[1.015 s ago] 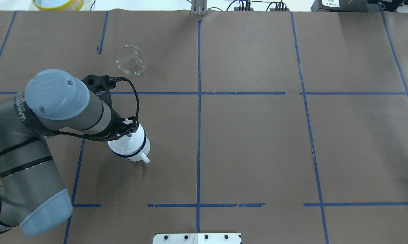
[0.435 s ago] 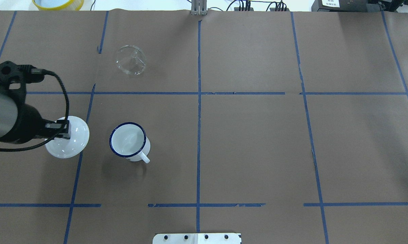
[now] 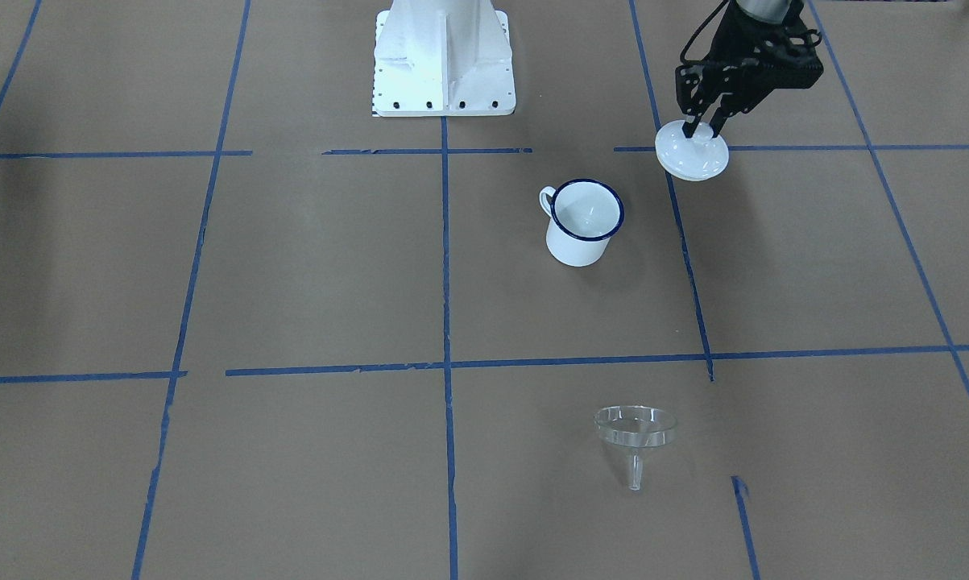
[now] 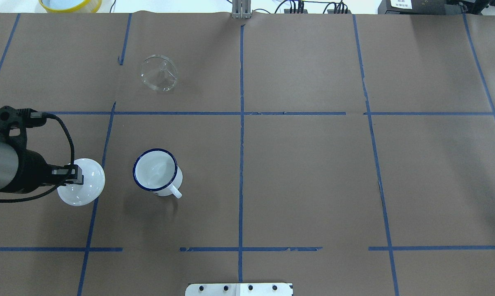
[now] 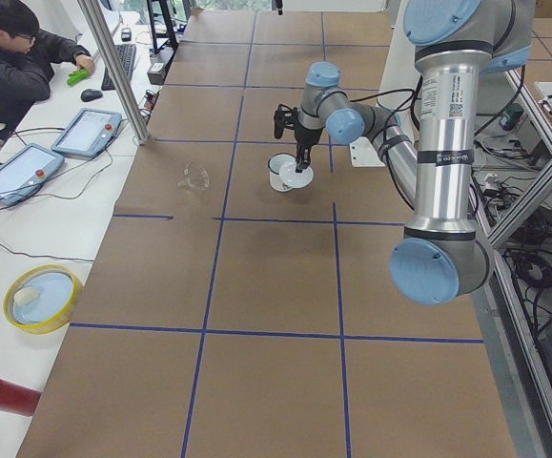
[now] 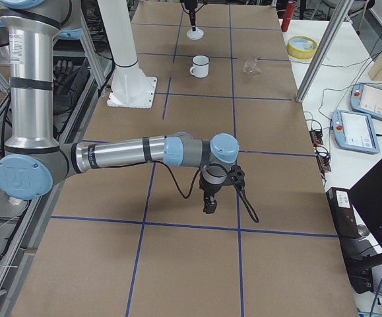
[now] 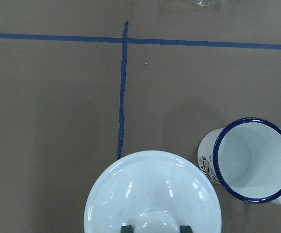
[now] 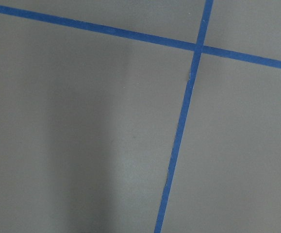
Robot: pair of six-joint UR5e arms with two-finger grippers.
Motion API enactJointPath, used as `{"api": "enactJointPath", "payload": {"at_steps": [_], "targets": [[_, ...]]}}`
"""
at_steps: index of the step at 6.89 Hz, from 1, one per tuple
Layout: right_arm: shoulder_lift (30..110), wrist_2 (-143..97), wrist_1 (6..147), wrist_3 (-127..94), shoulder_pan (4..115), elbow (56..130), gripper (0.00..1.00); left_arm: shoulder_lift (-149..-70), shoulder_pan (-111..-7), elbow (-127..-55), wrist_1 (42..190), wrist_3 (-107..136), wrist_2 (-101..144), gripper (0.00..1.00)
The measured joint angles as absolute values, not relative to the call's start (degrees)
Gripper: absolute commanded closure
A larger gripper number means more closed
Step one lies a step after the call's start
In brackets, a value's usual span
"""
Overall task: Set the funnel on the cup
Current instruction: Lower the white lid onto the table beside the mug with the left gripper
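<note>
- Left gripper [image 3: 700, 130] pinches the knob of a white lid [image 4: 82, 183], just beside the cup [image 4: 155, 170] on the robot's left. The lid is held clear of the bench [image 4: 313, 172].
- Cup stands upright and open, with its handle toward the robot. Funnel [image 4: 159, 72] rests well apart, farther out from the robot.
- Step in hand, I judge, is parking the lid: lower it flat and clear of the cup, release once it rests, then lift straight up so the knob doesn't drag.
- Right gripper [image 6: 210, 205] hangs far off, and I cannot tell its opening.
</note>
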State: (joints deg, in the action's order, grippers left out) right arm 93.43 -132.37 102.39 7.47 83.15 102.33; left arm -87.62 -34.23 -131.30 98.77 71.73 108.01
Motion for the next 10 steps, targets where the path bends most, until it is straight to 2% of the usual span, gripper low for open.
{"api": "enactJointPath", "payload": {"at_steps": [3,5,6,7,8,9,10], "targets": [[93.41,-132.36,102.41,7.47,83.15,102.34,0.00,-87.99,-28.03,-120.33,109.74,77.84,104.68,1.00],[93.40,-132.36,102.41,7.47,83.15,102.35,0.00,-89.01,-26.69,-117.17,111.87,78.56,103.64,1.00],[93.41,-132.36,102.40,7.47,83.14,102.34,0.00,-89.20,-26.48,-116.75,112.06,78.63,103.45,0.84],[93.42,-132.36,102.39,7.47,83.15,102.32,0.00,-89.26,-26.41,-116.61,112.12,78.65,103.39,0.53],[93.42,-132.36,102.39,7.47,83.15,102.31,0.00,-89.28,-26.39,-116.58,112.13,78.66,103.37,0.32],[93.43,-132.36,102.39,7.47,83.15,102.32,0.00,-89.29,-26.37,-116.55,112.09,78.66,103.34,0.00],[93.43,-132.36,102.39,7.47,83.14,102.33,0.00,-89.29,-26.38,-116.63,112.07,78.66,103.30,0.00]]}}
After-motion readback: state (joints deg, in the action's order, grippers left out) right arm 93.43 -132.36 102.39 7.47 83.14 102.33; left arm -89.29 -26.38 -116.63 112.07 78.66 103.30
